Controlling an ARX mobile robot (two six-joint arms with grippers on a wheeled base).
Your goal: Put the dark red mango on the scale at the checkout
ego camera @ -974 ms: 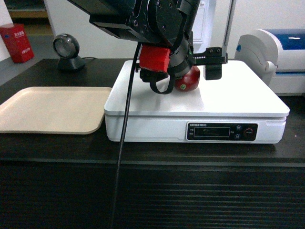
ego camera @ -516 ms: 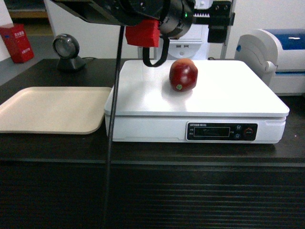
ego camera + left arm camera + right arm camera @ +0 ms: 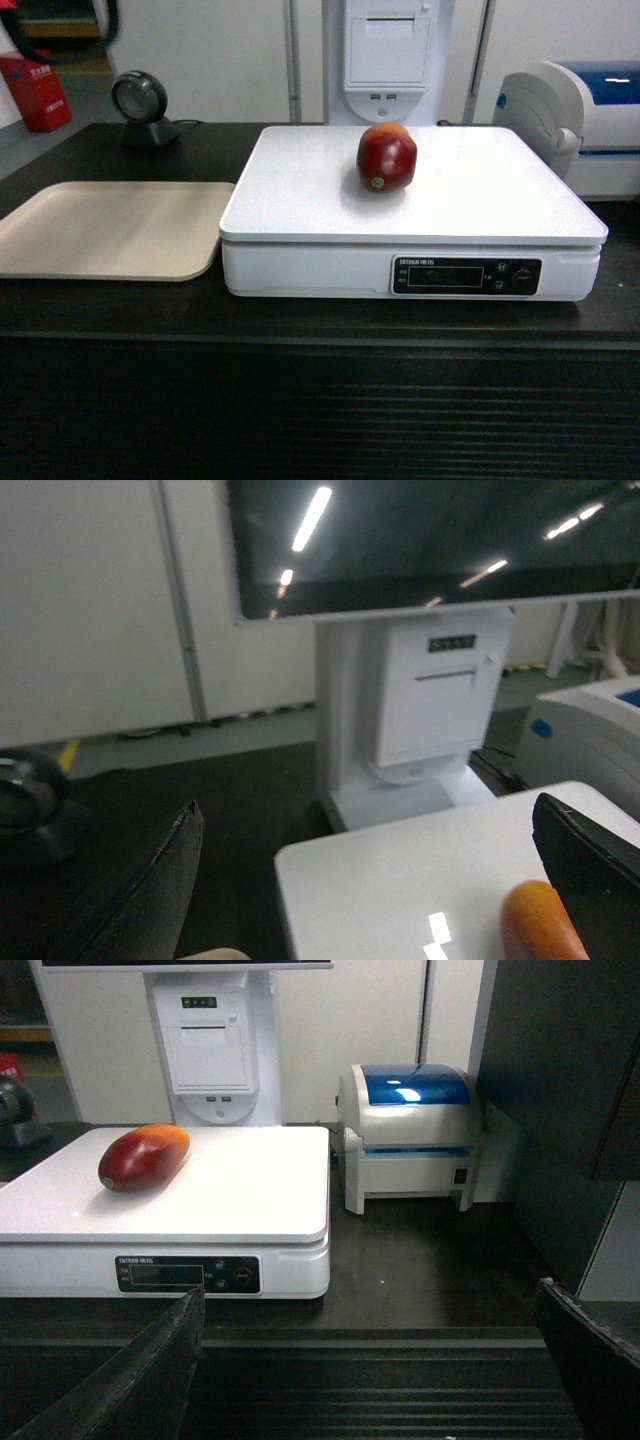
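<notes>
The dark red mango (image 3: 386,157) lies free on the white platform of the scale (image 3: 480,200), toward its back middle, green sticker facing front. The scale stands on the black checkout (image 3: 320,400). Only part of my left gripper shows in the head view, at the top left. My left gripper (image 3: 367,805) is open and empty, raised above the scale's back left corner (image 3: 400,880); the mango's orange end (image 3: 535,925) peeks in beside its right finger. My right gripper (image 3: 370,1290) is open and empty in front of the ribbed checkout front (image 3: 370,1380), with the mango (image 3: 143,1156) far off on the scale (image 3: 250,1190).
A beige tray (image 3: 110,228) lies left of the scale. A round black scanner (image 3: 145,108) and a red box (image 3: 35,90) stand behind it. A white-and-blue machine (image 3: 580,110) is at the right, a white printer stand (image 3: 388,50) behind the scale.
The left arm let go of the mango, rose from over the scale and went up and left to the top left edge of the head view. The mango stays on the platform.
</notes>
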